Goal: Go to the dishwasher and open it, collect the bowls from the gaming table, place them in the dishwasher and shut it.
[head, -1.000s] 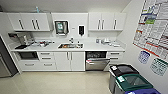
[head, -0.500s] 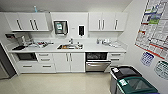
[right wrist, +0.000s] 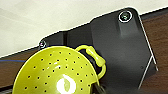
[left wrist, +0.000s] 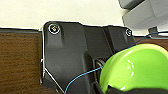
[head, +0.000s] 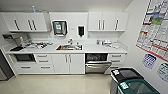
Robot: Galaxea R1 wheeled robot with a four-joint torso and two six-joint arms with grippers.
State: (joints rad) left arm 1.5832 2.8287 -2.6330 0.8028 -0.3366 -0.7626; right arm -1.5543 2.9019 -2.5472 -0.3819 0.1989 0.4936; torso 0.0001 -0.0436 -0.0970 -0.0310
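Kitchenette, seen from my head camera: the dishwasher sits under the white tabletop, right of the sink, its steel door tipped slightly ajar at the top. Left wrist camera: a lime green bowl close against my arm. Right wrist camera: a yellow perforated bowl. I cannot tell either pincer's opening or grip.

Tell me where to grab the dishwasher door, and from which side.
Grip the long bar handle along the top edge of the dishwasher steel front. Come straight from the front and close above and below the bar. It runs level across the door, and white cabinets flank both sides, so a sideways approach looks blocked.
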